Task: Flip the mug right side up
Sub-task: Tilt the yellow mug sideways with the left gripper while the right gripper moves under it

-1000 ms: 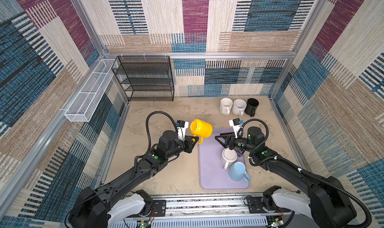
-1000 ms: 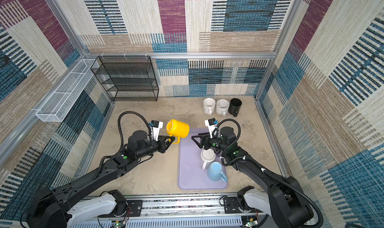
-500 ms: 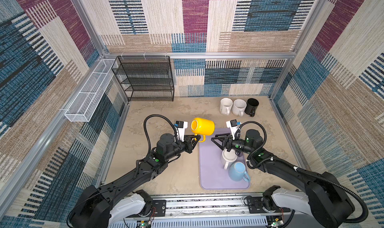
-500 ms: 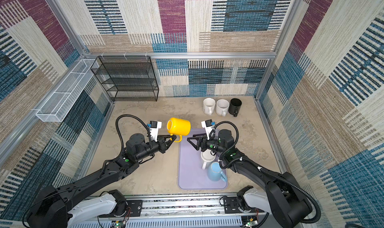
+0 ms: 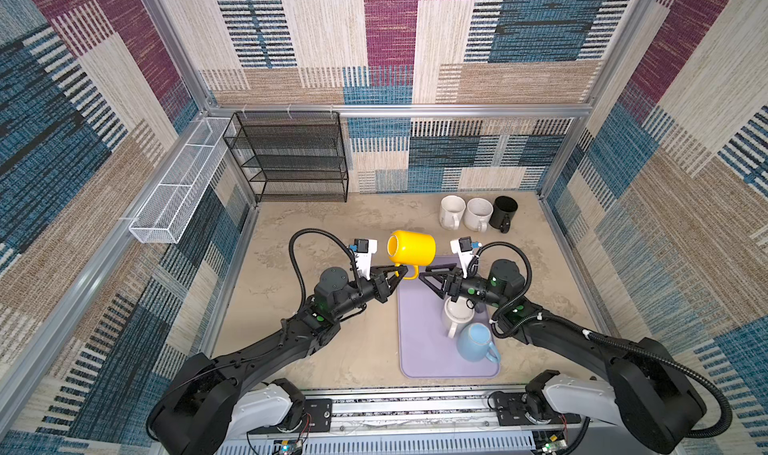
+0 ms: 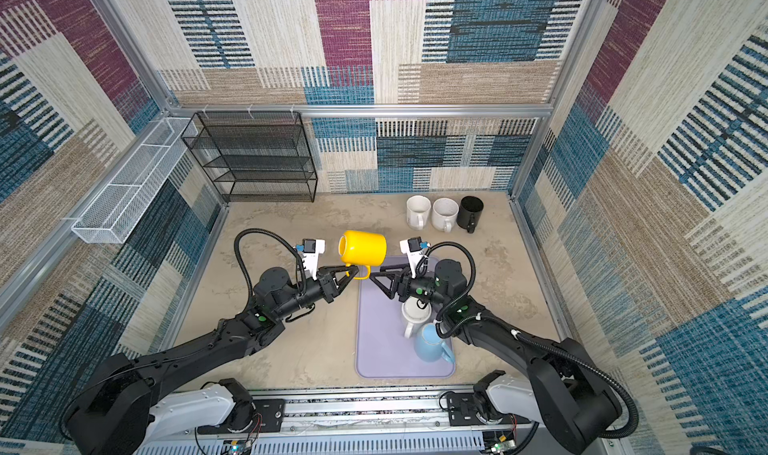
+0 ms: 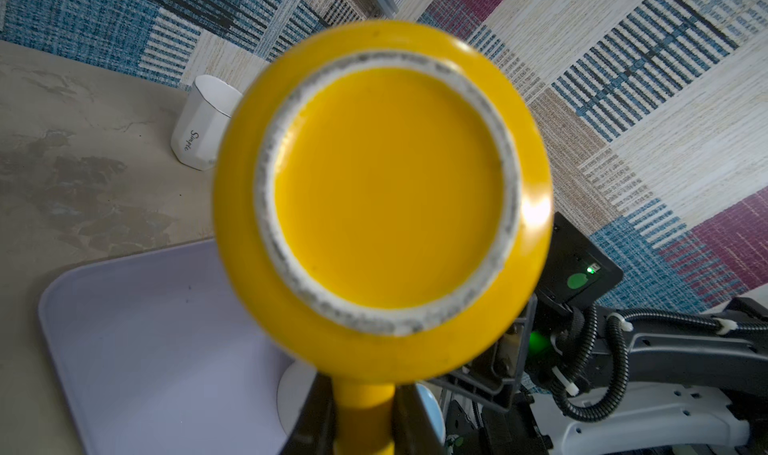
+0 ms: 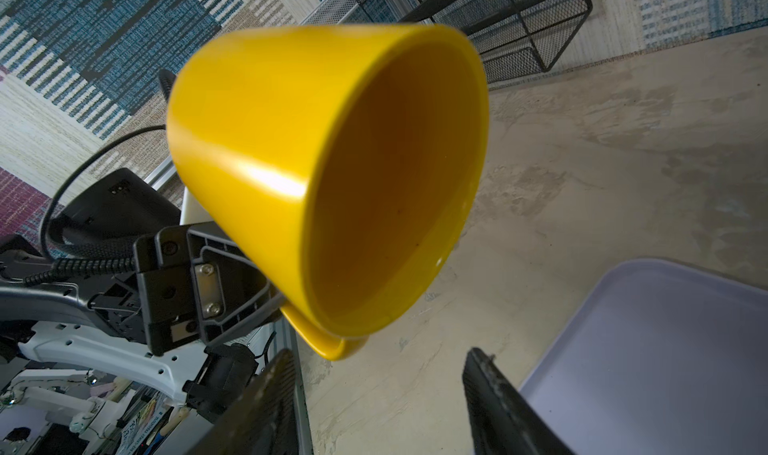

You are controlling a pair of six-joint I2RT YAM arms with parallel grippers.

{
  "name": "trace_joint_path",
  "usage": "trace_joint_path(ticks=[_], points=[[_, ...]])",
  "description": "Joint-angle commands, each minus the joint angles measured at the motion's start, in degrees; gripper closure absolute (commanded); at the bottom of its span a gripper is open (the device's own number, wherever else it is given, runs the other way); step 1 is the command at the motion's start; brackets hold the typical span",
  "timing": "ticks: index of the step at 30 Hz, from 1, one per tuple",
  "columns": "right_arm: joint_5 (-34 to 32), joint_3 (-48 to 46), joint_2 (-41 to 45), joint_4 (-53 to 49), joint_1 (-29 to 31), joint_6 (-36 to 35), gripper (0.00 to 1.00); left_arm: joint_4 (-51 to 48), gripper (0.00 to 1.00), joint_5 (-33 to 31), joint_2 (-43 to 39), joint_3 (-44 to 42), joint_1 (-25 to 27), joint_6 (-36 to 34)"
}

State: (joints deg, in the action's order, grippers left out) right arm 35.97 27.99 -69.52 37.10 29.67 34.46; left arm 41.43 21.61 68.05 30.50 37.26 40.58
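The table (image 5: 332, 349) is the floor of my cell. At its far left stands a black rack (image 5: 291, 158), and a white basket (image 5: 178, 187) runs along the left wall. On the near right lies a lilac tray (image 5: 419, 349). It carries a white mug (image 5: 457, 316) and a blue mug (image 5: 476, 343), just beside each other. A row of mugs (image 5: 478, 214), two white and one black, stands by the back wall on the right.

I hold the yellow mug (image 5: 411, 248) in the air over the tray's far left corner. It lies on its side, with its base toward my left arm and its mouth toward my right arm. Its handle (image 5: 409, 271) points toward the near edge.

My left gripper (image 5: 400, 272) is clamped on that handle. In the left wrist view the handle runs between my fingers (image 7: 316, 415).

My right gripper (image 5: 428, 282) is just beside the handle, on the side of the mug's mouth. Its jaws stand apart, and in the right wrist view nothing lies between the fingers (image 8: 266, 403).
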Motion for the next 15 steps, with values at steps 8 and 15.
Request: trace_joint_path(ticks=[8,15], points=[[0.31,0.7,-1.6,8.26,1.0,3.24,0.39,16.35,1.0,3.34,1.38,-1.22,-0.17,3.1],[0.65,1.27,-2.1,11.03,1.79,4.43,0.46,19.08,1.0,4.4,2.21,-1.59,-0.25,3.98]])
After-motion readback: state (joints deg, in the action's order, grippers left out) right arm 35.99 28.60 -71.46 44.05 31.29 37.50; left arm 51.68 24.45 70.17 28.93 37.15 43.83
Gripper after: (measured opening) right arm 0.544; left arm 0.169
